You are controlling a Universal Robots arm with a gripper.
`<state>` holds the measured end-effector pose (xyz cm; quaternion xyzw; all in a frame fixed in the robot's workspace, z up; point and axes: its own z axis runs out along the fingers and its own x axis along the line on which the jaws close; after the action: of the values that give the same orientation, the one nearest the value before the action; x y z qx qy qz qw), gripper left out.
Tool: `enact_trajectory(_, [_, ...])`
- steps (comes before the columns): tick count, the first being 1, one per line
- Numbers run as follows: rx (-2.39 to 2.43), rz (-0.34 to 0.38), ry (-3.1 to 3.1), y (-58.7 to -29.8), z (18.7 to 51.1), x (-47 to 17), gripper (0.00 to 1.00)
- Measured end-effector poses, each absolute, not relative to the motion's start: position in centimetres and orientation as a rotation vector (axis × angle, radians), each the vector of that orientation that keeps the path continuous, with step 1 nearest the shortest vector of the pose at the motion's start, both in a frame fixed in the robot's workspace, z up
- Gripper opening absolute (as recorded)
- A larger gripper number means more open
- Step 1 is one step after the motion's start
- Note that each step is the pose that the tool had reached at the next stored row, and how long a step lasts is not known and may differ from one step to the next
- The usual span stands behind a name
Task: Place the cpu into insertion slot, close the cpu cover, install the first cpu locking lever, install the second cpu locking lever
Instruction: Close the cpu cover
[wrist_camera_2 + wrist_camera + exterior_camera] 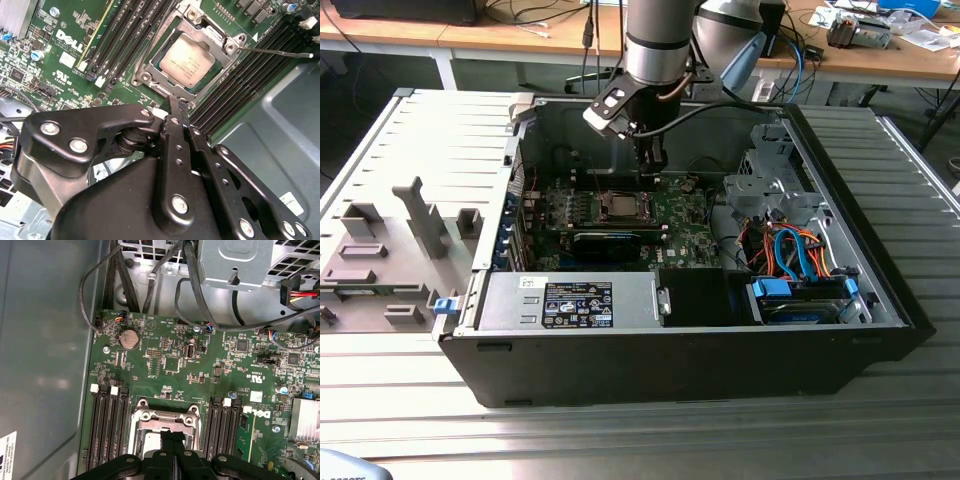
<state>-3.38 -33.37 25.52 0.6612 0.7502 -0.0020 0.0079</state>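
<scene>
A ribbed metal table carries the open computer case, whose walls hem in the motherboard. At the exterior view's left lies a grey panel. Midway, the gripper hangs over the socket, fingers pressed together, empty. In the second wrist view the cpu lies flat in the socket, top up and square, framed by the cover. One thin lever juts out.

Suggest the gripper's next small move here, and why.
Probably shift the shut gripper onto the locking lever and press it down: the cpu sits in its socket, the cover lies over it, and the lever juts out, seemingly unlatched.
</scene>
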Motion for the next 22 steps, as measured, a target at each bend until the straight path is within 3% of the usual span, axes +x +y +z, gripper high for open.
enact_trajectory(22, [2.067, -0.006, 2.345, -33.37, 25.50, -3.94, 0.11])
